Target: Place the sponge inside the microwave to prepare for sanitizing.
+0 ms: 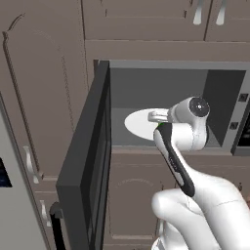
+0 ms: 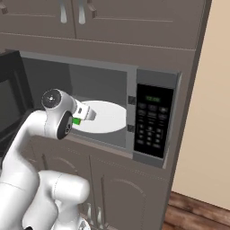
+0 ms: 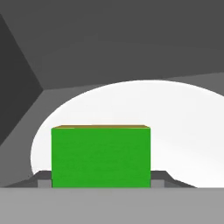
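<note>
The hand [image 2: 90, 115] is holding the green sponge [image 3: 100, 156] between its fingers, reaching inside the open microwave [image 2: 152, 117], just above the white plate [image 2: 110, 117].

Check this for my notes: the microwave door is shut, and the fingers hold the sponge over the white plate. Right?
Not quite. The microwave door is swung open, as the left base view shows. The rest holds: the fingers grip the sponge over the white plate.
</note>
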Robot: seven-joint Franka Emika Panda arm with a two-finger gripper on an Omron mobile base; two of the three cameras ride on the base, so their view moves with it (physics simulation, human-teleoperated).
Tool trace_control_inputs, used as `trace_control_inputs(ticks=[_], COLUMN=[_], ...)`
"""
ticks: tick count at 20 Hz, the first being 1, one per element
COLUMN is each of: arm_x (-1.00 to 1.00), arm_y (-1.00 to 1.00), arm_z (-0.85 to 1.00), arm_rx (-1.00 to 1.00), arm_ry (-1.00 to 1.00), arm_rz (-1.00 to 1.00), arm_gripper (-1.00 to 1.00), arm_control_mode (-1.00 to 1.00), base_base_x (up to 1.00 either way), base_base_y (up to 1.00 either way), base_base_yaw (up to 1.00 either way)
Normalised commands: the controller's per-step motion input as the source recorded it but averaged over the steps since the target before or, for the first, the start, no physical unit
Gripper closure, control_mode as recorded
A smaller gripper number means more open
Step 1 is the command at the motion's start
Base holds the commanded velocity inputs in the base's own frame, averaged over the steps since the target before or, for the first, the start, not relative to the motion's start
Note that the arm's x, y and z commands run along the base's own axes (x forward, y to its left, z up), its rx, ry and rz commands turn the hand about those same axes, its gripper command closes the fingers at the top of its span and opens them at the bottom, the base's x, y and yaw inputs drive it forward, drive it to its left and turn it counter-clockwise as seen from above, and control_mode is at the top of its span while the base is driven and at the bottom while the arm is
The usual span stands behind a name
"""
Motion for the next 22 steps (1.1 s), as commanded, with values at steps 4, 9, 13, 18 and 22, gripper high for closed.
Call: trace_control_inputs(ticks=[4,9,13,18,22], arm_x=[0.41,0.31,0.34,0.43,0.44], arm_y=[-0.06,-0.07,-0.05,-0.08,-0.15], arm_z=[-0.30,-0.33,-0.37,-0.31,-0.21], arm_rx=[-0.10,-0.11,-0.08,-0.01,0.00], arm_ry=[0.02,0.01,0.00,0.00,0.03], arm_rz=[0.14,0.11,0.05,0.01,0.00], arm_gripper=[1.00,1.00,1.00,1.00,1.00], arm_control_mode=[-1.00,-1.00,-1.00,-1.00,-1.00], base_base_x=[0.00,0.00,0.00,0.00,0.00], base_base_y=[0.00,0.00,0.00,0.00,0.00], base_base_yaw=[0.00,0.00,0.00,0.00,0.00])
